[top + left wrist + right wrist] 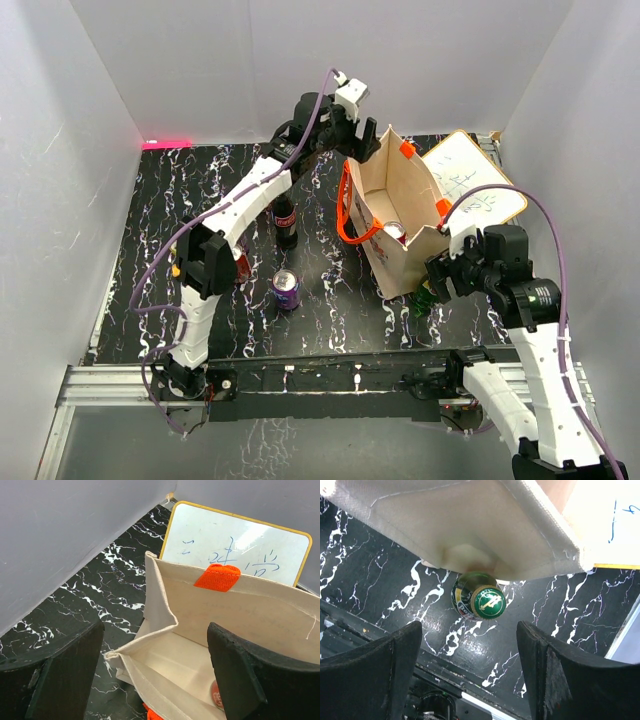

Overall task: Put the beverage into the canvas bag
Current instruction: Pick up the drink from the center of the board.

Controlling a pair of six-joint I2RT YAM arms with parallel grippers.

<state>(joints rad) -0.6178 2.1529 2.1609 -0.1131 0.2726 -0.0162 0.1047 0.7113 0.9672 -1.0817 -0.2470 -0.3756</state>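
Right wrist: bottle (482, 600) ahead of right hand (468, 645) (beside canvas bag (445, 525))

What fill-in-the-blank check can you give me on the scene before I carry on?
1. The canvas bag has ___ handles.
2. The can in front of the dark bottle is ___.
3. The open right hand hovers over a bottle with a ___ cap.
4. The whiteboard behind the bag has a ___ frame.
Missing words: orange; purple; green; yellow.
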